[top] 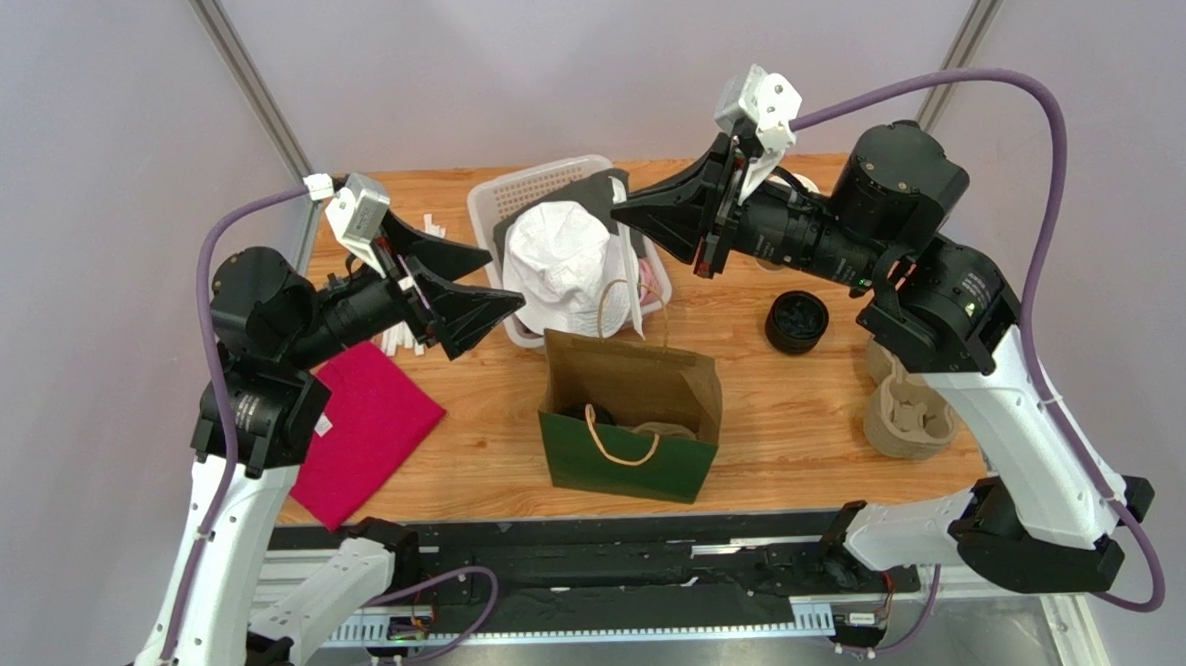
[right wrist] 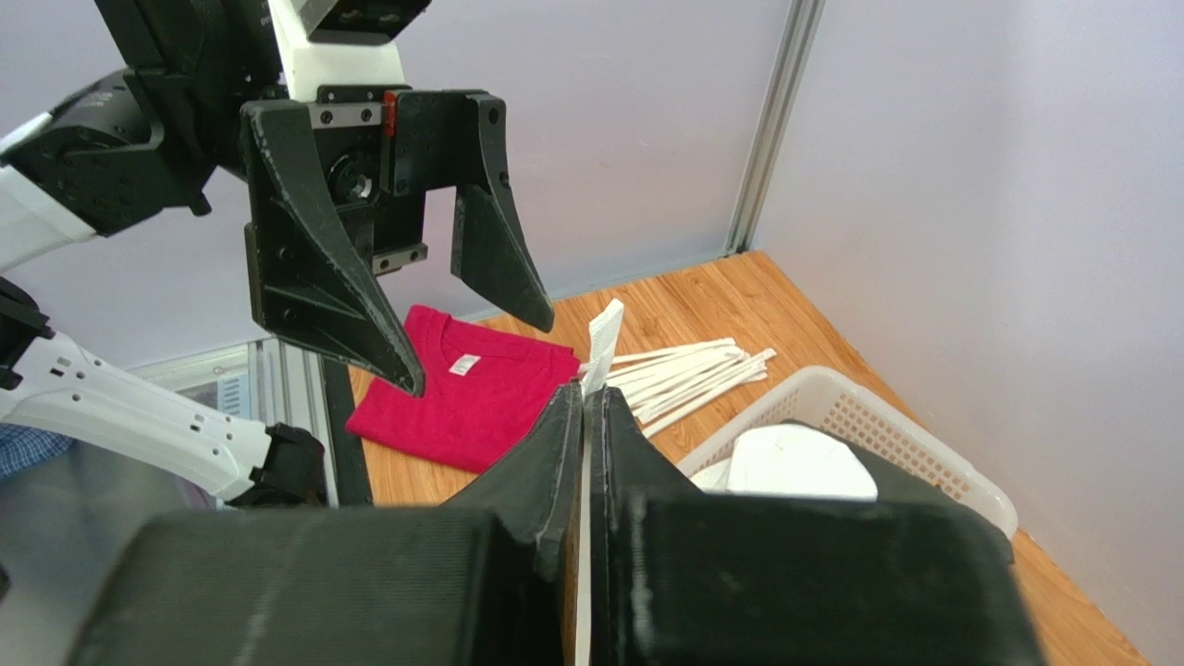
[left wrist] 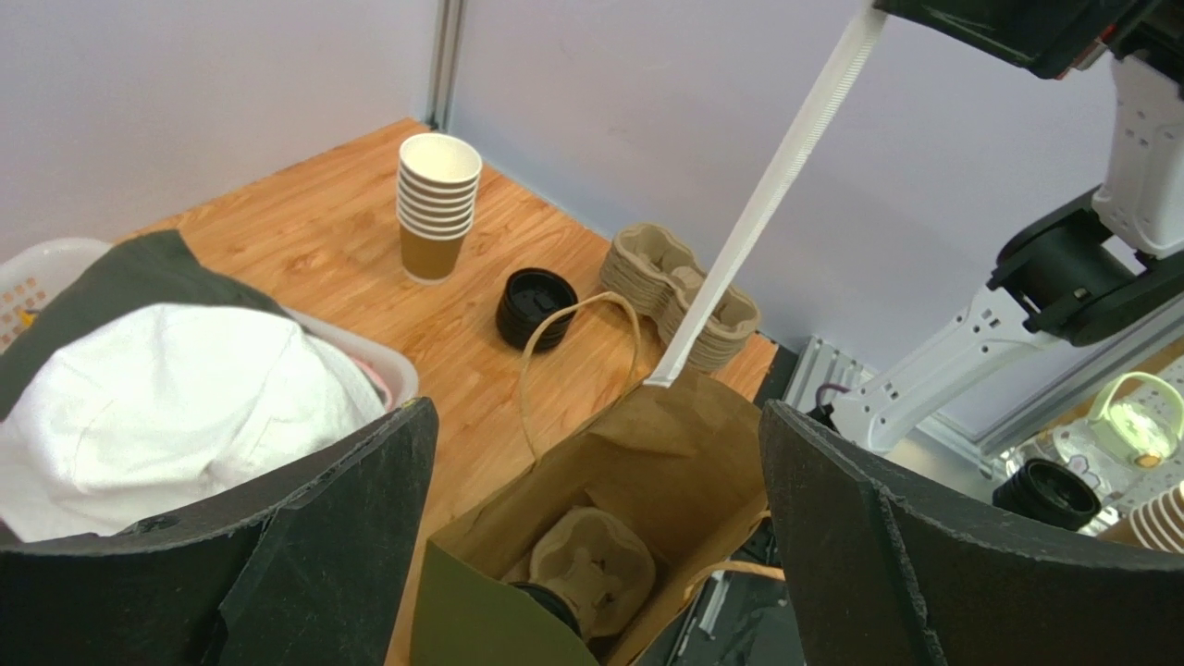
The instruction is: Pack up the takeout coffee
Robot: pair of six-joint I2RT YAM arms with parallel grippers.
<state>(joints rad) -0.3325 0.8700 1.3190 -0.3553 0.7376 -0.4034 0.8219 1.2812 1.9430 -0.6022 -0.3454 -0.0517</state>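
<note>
The green-fronted kraft paper bag [top: 630,455] stands open at the table's middle. Inside it sits a pulp cup carrier [left wrist: 601,559]. Only the black lid edge of the takeout coffee [left wrist: 559,607] shows beside the carrier; the cup itself is hidden. My left gripper [left wrist: 595,416] is held open in the air, behind and left of the bag, holding nothing. My right gripper [right wrist: 584,396] is shut on a white wrapped straw [left wrist: 762,201]. The straw slants down from it, and its lower end is at the bag's far rim. In the top view the right gripper [top: 619,209] hovers over the basket.
A white basket [top: 548,182] with white cloth [top: 559,267] stands behind the bag. A red shirt [top: 363,426] lies left, loose straws [right wrist: 695,372] beside it. A stack of lidless cups [left wrist: 437,206], a black lid pile [top: 797,321] and stacked carriers [top: 907,417] stand right.
</note>
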